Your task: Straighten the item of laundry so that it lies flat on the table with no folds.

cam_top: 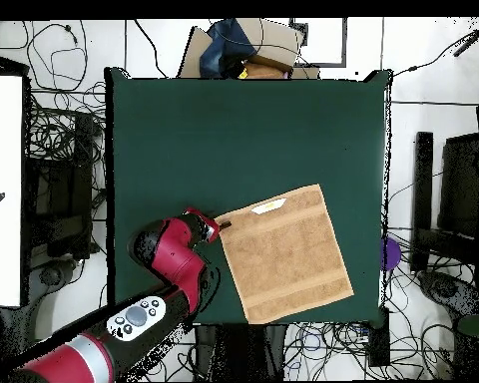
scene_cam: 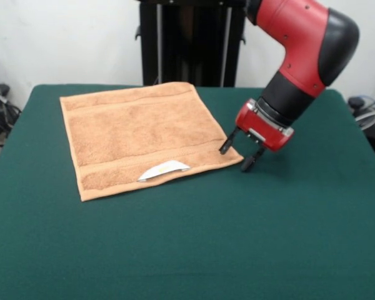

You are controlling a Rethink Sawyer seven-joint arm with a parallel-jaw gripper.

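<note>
Flat towel (scene_cam: 140, 139), open gripper (scene_cam: 236, 156) at its corner, bare table (scene_cam: 269, 237) around

Robot lab, green felt table (cam_top: 243, 120), cable tangles (cam_top: 54, 130) on floor, black pedestal (scene_cam: 190, 40)

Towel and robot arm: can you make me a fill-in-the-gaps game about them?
1. The towel lies ____ on the table, with no folds.
2. The table's top is dark ____.
3. The pincer is ____, its fingers apart at the towel's corner.
4. The towel's label is ____ with a yellow mark.

Missing words: flat, green, open, white
</note>
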